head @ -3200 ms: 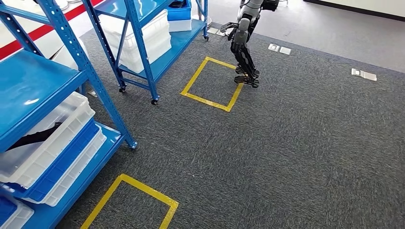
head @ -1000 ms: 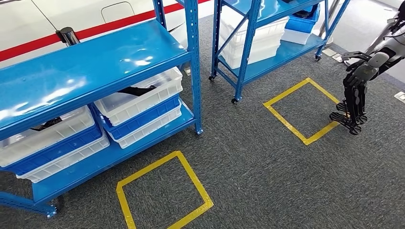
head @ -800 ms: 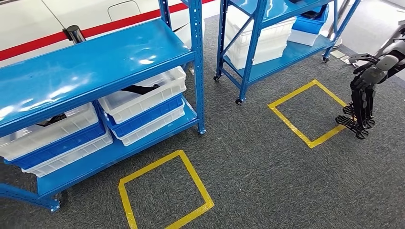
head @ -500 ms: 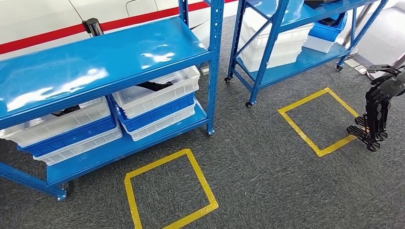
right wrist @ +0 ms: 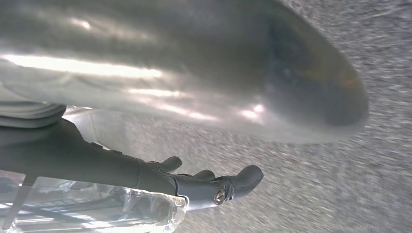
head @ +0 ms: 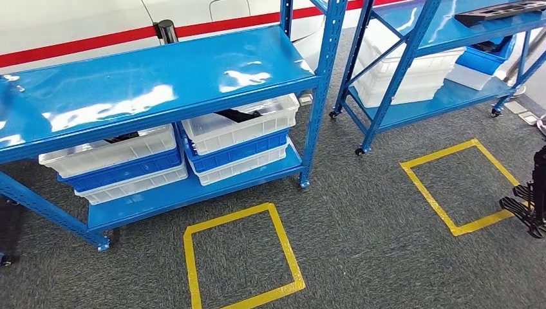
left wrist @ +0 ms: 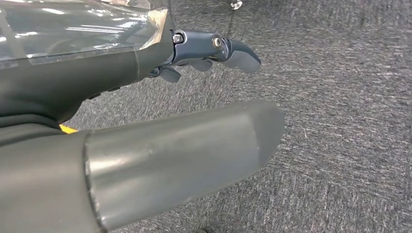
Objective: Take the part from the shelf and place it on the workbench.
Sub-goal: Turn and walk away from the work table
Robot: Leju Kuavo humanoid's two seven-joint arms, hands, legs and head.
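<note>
A black part [head: 239, 116] lies in the top white bin [head: 248, 125] on the lower level of the near blue shelf [head: 161, 84]. Another black part [head: 122, 137] shows in the neighbouring white bin [head: 109, 151] to the left. Both sit under the bare blue upper board, a good way ahead of me. My left hand [left wrist: 121, 68] hangs over grey carpet, thumb and dark fingers [left wrist: 228, 48] apart, holding nothing. My right hand [right wrist: 97, 160] also hangs over the carpet with its fingers [right wrist: 233, 182] spread and nothing in them.
A yellow tape square [head: 241, 257] marks the carpet in front of the near shelf, and a second one [head: 460, 187] lies to the right. A second blue shelf [head: 412, 77] stands further right with white bins and a black tray [head: 499, 9]. Another robot's feet [head: 529, 206] stand at the right edge.
The whole picture has shifted as the camera turned: the near shelf now sits across the middle of the view, and the other robot has slid to the right edge.
</note>
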